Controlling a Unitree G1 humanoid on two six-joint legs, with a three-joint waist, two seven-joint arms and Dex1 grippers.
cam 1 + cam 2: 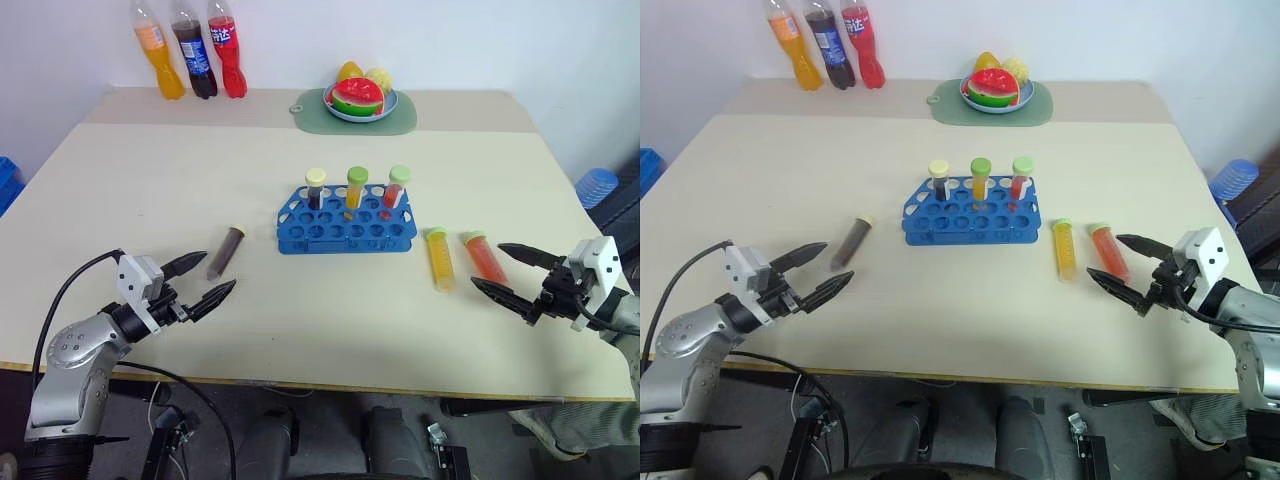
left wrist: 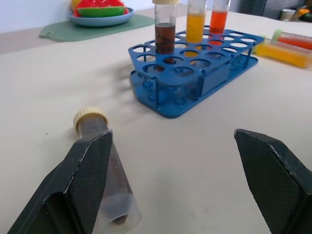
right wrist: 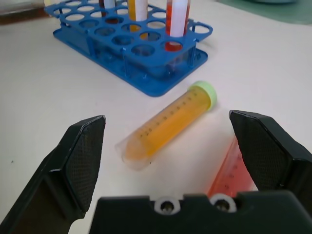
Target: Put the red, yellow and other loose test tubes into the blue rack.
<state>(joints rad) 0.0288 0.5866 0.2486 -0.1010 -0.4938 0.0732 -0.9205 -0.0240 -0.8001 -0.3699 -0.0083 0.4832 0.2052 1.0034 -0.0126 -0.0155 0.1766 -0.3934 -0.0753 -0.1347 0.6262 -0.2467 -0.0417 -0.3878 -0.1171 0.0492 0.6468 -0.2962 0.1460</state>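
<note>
Left claw: my left claw (image 1: 204,280) hung wide open and empty above the table (image 1: 120,200) near its near left corner, its two black fingers (image 2: 85,180) spread apart.
Right claw: my right claw (image 1: 512,270) was also spread wide and held nothing, near the near right corner of the table.
Brown tube: a loose brown test tube (image 1: 226,250) with a cream cap lay flat on the table, just beyond the left claw and to the left of the rack; in the left wrist view I saw it partly behind one finger, cap pointing away.
Yellow tube: a yellow-orange test tube (image 1: 440,259) with a green cap lay flat just off the right end of the rack, cap toward the far edge.
Red tube: a red test tube (image 1: 484,256) lay beside the yellow one, on the side nearer the right edge, close to the right claw.
Blue rack: the blue rack (image 1: 345,229) stood near the middle of the table.
Tubes in rack: three tubes (image 1: 357,190) stood upright in its far row, brown, yellow-orange and red.
Far edge: I saw three soda bottles (image 1: 190,50) at the far left corner and a fruit plate (image 1: 360,100) on a green mat (image 1: 400,122) along the far edge.
</note>
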